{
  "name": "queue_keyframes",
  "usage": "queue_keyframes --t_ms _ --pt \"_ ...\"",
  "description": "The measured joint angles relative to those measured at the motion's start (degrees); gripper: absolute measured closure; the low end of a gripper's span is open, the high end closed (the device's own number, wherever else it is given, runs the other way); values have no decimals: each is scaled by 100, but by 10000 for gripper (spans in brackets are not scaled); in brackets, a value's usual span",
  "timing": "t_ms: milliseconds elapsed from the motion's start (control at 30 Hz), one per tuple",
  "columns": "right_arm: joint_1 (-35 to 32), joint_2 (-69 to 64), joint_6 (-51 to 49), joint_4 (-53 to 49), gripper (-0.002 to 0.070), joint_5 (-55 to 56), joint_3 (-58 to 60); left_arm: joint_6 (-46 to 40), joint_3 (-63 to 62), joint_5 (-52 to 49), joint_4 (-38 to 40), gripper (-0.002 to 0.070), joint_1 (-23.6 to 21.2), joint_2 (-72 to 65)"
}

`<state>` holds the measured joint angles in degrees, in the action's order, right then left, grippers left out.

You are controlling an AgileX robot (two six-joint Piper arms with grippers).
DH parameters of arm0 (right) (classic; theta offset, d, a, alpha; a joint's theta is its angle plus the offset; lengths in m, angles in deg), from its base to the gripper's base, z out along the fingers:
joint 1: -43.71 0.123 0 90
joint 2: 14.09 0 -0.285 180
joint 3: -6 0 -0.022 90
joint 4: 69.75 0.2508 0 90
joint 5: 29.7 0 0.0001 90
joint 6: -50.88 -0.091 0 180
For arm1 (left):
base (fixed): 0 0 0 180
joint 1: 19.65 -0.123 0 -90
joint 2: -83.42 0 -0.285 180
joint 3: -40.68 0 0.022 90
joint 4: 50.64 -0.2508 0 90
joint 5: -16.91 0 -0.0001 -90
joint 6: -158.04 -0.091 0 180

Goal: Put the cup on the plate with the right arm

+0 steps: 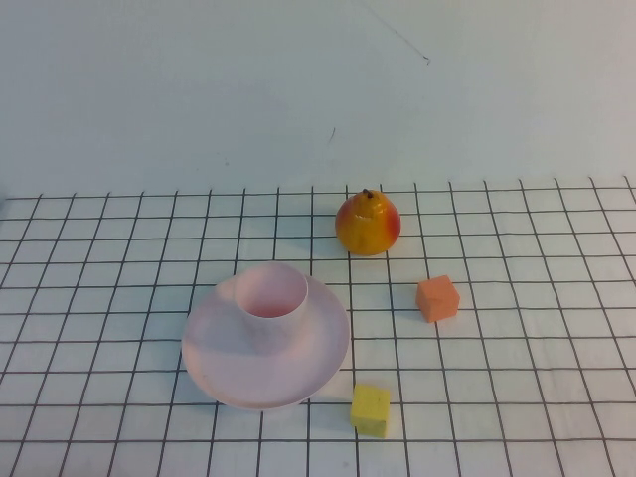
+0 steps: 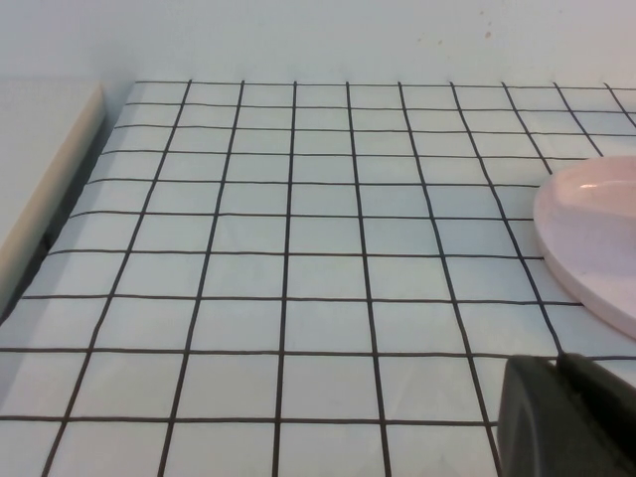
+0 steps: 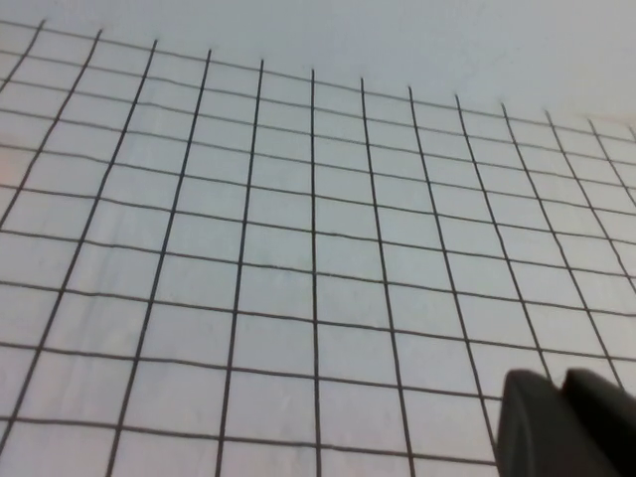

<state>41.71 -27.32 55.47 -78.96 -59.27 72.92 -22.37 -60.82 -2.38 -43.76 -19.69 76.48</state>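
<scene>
Cup (image 1: 270, 293) is seen upright on the plate (image 1: 238, 383), set toward the far side of it, off centre, with its far wall close to the plate's far rim. Task looks done as far as placement goes.

Neither arm is seen in the high view. Left end effector (image 2: 568, 417): only a dark corner is shown in its wrist view, well above the gridded bench (image 1: 119, 298) off to the left of the plate; finger state cannot be told. Right end effector (image 3: 561, 427): likewise only a dark corner is shown, over bare grid; its fingers cannot be told either. Nothing is seen held by either.

Other items on the bench: pear (image 1: 368, 224) beyond the plate to the right, orange cube (image 1: 437, 298) right of the plate, yellow cube (image 1: 371, 409) just beside the plate's near-right rim. All are apart from the cup.

Risks from here:
- Cup is light and sits near the rim, so it could be tipped or slid off if the plate gets nudged.
- Left end effector is well clear of the plate; only a long, low sweep toward the right could shove the plate.
- The yellow cube could be clipped and pushed into the plate by a low pass of the right arm.
</scene>
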Motion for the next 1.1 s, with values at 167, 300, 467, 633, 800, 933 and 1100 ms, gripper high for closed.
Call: queue_keyframes --t_ms 167,300,467,633,800,933,1100 --pt "-43 377 -14 0 626 761 709 0 0 0 0 678 0 0" --pt "-43 391 -88 0 630 1245 1072 0 0 0 0 678 0 0" --pt "-93 487 -253 0 634 1412 1191 0 0 0 0 678 0 0" --pt "-436 606 -280 0 634 1334 1191 0 0 0 0 678 0 0" --pt "-625 615 -459 0 634 1019 1191 0 0 0 0 678 0 0" --pt "-668 615 -735 0 636 823 1191 0 0 0 0 678 0 0" --pt "-668 615 -759 0 637 823 1191 0 0 0 0 678 0 0"
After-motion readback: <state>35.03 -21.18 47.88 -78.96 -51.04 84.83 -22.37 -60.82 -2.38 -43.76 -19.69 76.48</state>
